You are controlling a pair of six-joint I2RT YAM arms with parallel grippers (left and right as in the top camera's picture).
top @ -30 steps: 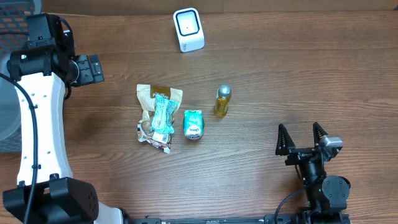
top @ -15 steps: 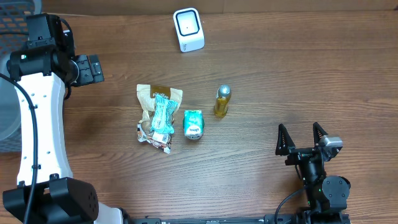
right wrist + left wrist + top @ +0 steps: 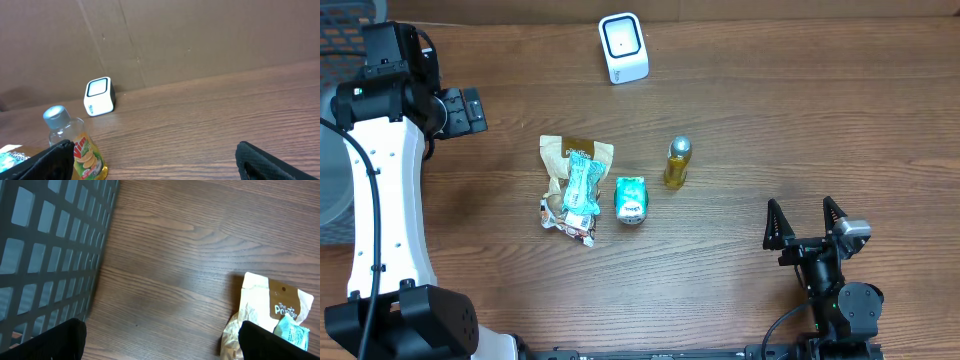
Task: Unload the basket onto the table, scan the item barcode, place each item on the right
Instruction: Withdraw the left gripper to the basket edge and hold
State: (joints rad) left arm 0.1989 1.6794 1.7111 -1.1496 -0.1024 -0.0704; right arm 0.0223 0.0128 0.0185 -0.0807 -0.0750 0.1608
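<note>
A white barcode scanner (image 3: pixel 623 47) stands at the table's far edge; the right wrist view shows it as the scanner (image 3: pixel 98 96) by the back wall. Mid-table lie the items: a beige paper bag (image 3: pixel 563 152) under a teal packet (image 3: pixel 581 184), a small green packet (image 3: pixel 631 199) and a yellow bottle (image 3: pixel 677 163) with a grey cap. My left gripper (image 3: pixel 463 110) hangs open at the far left, above bare wood, with the paper bag (image 3: pixel 272 311) near its right finger. My right gripper (image 3: pixel 805 222) is open near the front right and holds nothing; the bottle (image 3: pixel 75 145) is well off to its left.
A dark mesh basket (image 3: pixel 340 35) sits at the far left corner, and in the left wrist view the basket (image 3: pixel 50 245) fills the upper left. A brown cardboard wall (image 3: pixel 200 35) backs the table.
</note>
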